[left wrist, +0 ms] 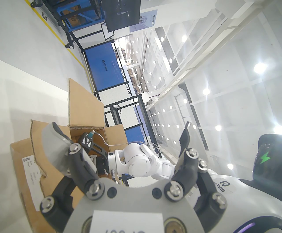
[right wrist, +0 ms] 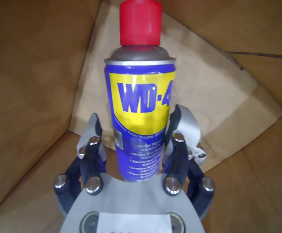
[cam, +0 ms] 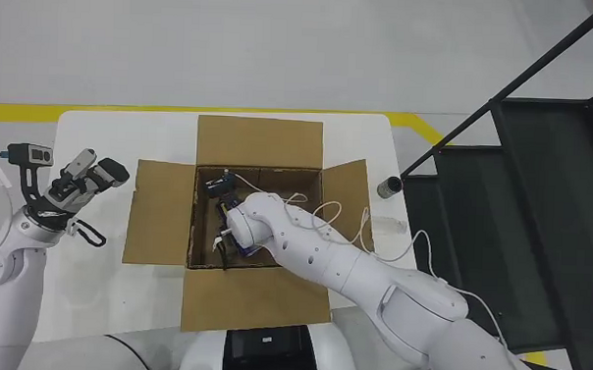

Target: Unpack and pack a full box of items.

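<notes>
**Spray can between the right gripper's fingers, inside the box**

The left gripper (cam: 86, 173) hangs above the white table (cam: 112, 129), off to the outer side of the cardboard box (cam: 259, 139). Its fingers (left wrist: 55, 143) are spread wide and hold nothing. From its wrist camera, the box's raised flaps stand just beyond the fingertips.

The box sits mid-table with all four flaps folded outward, and the right arm reaches down into it.

Inside, the right gripper (right wrist: 135, 112) has a spray can (right wrist: 141, 92) between its fingers. The can runs straight out from the palm, base nearest the wrist. Its red cap (right wrist: 140, 22) points away, toward a corner of the brown box floor (right wrist: 198, 88). The body is blue with a large yellow panel carrying blue lettering, and small white print runs lower down. A dull metal shoulder and a silver rim sit below the cap. One finger lies against the can's side, and a gap shows between the other finger and the can, so the jaws flank it and are not clamped.

Beyond the right arm, outside the box, a small dark jar (cam: 390, 187) stands on the table near the flap.
</notes>
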{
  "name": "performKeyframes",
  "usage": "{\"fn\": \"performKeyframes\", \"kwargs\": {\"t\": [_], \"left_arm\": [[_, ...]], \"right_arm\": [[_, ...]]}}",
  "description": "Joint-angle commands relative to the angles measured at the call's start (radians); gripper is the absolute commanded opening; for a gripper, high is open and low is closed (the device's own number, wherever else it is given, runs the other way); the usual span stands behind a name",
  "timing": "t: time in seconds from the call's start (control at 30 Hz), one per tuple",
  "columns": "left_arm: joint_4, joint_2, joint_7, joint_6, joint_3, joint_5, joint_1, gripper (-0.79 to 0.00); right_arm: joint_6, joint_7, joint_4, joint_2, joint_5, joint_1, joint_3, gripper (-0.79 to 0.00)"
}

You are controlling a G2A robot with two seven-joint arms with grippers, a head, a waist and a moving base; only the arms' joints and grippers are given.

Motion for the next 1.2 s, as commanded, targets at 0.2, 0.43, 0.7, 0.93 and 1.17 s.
{"fn": "performKeyframes", "kwargs": {"t": [0.2,0.43,0.7,0.93,1.17], "left_arm": [[0.0,0.0,0.0,0.0,0.0,0.0,0.0,0.0],[0.0,0.0,0.0,0.0,0.0,0.0,0.0,0.0],[0.0,0.0,0.0,0.0,0.0,0.0,0.0,0.0],[0.0,0.0,0.0,0.0,0.0,0.0,0.0,0.0],[0.0,0.0,0.0,0.0,0.0,0.0,0.0,0.0]], "right_arm": [[0.007,0.009,-0.059,0.013,-0.046,-0.027,0.039,-0.785],[0.029,0.081,-0.272,0.074,-0.158,-0.104,0.13,-0.785],[-0.032,0.199,-0.634,0.168,-0.359,-0.291,0.283,-0.785],[-0.136,0.214,-0.841,0.209,-0.361,-0.427,0.413,-0.785],[-0.192,0.163,-0.85,0.225,-0.347,-0.491,0.489,-0.785]]}}
